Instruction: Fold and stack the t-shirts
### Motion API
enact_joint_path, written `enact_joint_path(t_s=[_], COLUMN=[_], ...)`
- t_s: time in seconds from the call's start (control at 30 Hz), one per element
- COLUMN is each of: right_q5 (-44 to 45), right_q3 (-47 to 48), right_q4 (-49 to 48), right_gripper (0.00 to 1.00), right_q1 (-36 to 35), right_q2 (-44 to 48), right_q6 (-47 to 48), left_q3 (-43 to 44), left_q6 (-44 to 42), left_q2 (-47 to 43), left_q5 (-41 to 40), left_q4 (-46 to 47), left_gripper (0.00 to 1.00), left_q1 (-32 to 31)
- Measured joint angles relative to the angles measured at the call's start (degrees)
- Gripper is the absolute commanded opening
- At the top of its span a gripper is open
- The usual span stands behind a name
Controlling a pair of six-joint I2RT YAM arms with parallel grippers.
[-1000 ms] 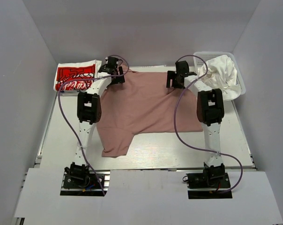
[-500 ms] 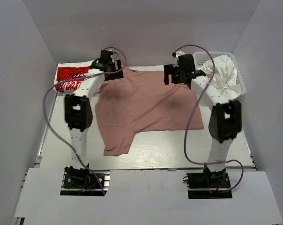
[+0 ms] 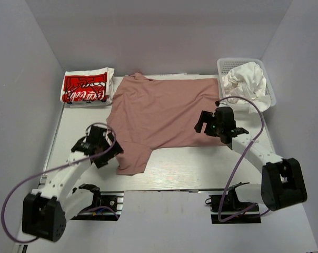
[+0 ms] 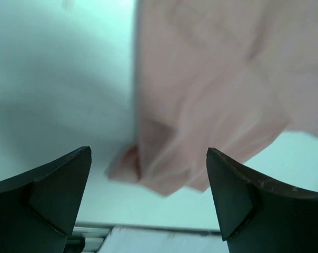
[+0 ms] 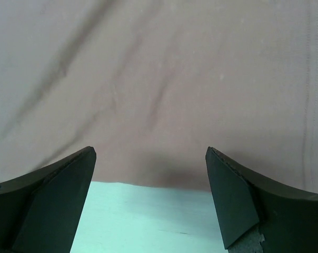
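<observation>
Both arms have drawn back from the far edge, letting go of the pink t-shirt [image 3: 164,110].
It lies spread flat, one sleeve ahead of the left gripper [image 4: 148,153] and its near hem before the right gripper [image 5: 151,153], both wide open and empty. One folded red-logo t-shirt [image 3: 85,88] sits beyond the left gripper. Crumpled white t-shirts [image 3: 246,81], number unclear, fill one basket [image 3: 222,64] beyond the right.

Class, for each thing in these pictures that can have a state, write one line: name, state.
pink t-shirt, spread flat, unfolded
red-logo t-shirt, folded
white t-shirts, crumpled in basket
basket, upright, holding shirts
left tool, open, empty
right tool, open, empty
</observation>
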State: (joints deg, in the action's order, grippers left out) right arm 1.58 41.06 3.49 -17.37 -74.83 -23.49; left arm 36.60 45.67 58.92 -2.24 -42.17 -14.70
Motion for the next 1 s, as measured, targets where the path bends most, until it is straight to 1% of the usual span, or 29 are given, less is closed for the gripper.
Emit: enact_joint_path(t_s=[0.1, 0.2, 0.33, 0.4, 0.43, 0.5, 0.53, 0.63, 0.67, 0.7, 0.77, 0.83, 0.87, 0.97, 1.0], right_q5=[1.22, 2.21, 3.67, 4.44, 4.59, 4.79, 4.96, 5.84, 6.19, 6.51, 7.26, 7.52, 7.56, 7.69, 7.69], right_q3=[-1.27, -1.27, -1.27, -1.27, -1.27, -1.27, -1.27, -1.25, -1.22, -1.22, -1.22, -1.22, -1.22, -1.22, -1.22], right_q4=[-0.85, -2.29, -2.34, -2.36, -2.34, -2.34, -2.34, -2.23, -1.9, -1.44, -0.28, 0.35, 0.63, 1.53, 1.79], right_gripper=[0.9, 0.9, 0.9, 0.9, 0.9, 0.9, 0.9, 0.9, 0.9, 0.9, 0.9, 0.9, 0.9, 0.9, 0.9], right_q1=[0.02, 0.04, 0.04, 0.07, 0.07, 0.07, 0.09, 0.11, 0.11, 0.11, 0.11, 0.11, 0.13, 0.15, 0.15], right_q2=[3.41, 5.53, 6.01, 6.01, 6.01, 5.97, 5.92, 5.44, 5.29, 5.09, 4.96, 4.96, 4.96, 4.98, 4.98], right_q6=[-2.73, -4.33, -5.22, -5.53, -5.7, -5.92, -5.97, -5.97, -5.97, -5.97, -6.08, -6.12, -6.12, -6.12, -6.12], left_q3=[-6.93, -10.75, -14.12, -13.97, -13.79, -13.55, -13.49, -14.14, -14.38, -14.49, -14.56, -14.45, -14.25, -12.96, -12.44], left_q6=[3.98, 6.88, 9.11, 9.51, 9.7, 9.9, 10.03, 9.92, 10.08, 9.92, 9.62, 9.4, 9.38, 8.96, 8.79], left_q2=[-8.41, -12.98, -13.07, -11.54, -10.62, -8.5, -7.69, -5.88, -5.4, -4.9, -4.31, -4.02, -3.69, -1.44, -0.55], left_q5=[2.29, 4.79, 7.82, 9.18, 9.66, 10.47, 10.78, 11.04, 10.97, 11.06, 10.97, 10.45, 10.25, 9.92, 9.79], left_q4=[-2.99, -5.14, -5.64, -5.31, -4.94, -3.96, -3.45, -1.22, -0.72, -0.26, 0.48, 0.83, 0.92, 1.38, 1.46], left_gripper=[1.0, 1.0, 1.0, 0.95, 0.86, 0.76, 0.6, 0.3, 0.23, 0.2, 0.19, 0.22, 0.27, 0.34, 0.41], left_q1=[0.0, 0.0, -0.04, -0.07, -0.07, -0.28, -0.44, -0.72, -0.87, -0.98, -1.29, -1.6, -1.66, -1.92, -1.95])
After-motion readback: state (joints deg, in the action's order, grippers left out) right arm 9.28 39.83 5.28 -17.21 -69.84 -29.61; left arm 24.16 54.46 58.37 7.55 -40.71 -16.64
